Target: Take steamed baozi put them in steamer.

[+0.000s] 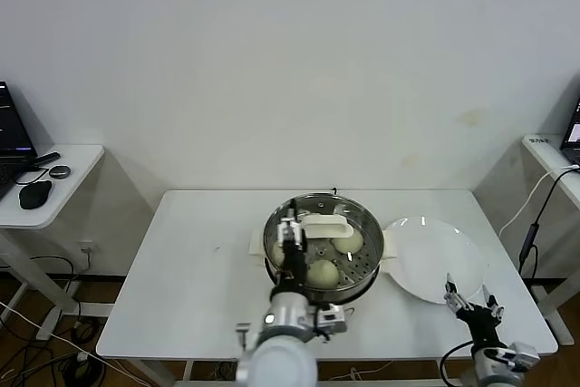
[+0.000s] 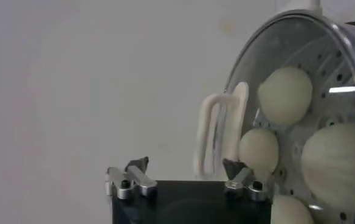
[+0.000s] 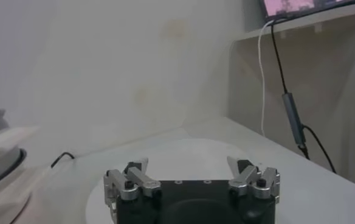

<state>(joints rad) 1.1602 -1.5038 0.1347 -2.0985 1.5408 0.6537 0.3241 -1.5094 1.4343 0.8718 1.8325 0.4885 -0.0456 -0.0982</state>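
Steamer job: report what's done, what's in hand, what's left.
Done: four baozi lie on the perforated tray in the steamer, with the glass lid on top; the white plate is bare. In hand: nothing; the left gripper is open beside the lid handle, the right gripper open near the plate. Left: apparently nothing.

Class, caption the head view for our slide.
Left pincer open over lidded steamer holding baozi; white plate bare.

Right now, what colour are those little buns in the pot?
Cream-white, smooth and plain. The buns in the steel pot show best in the left wrist view.
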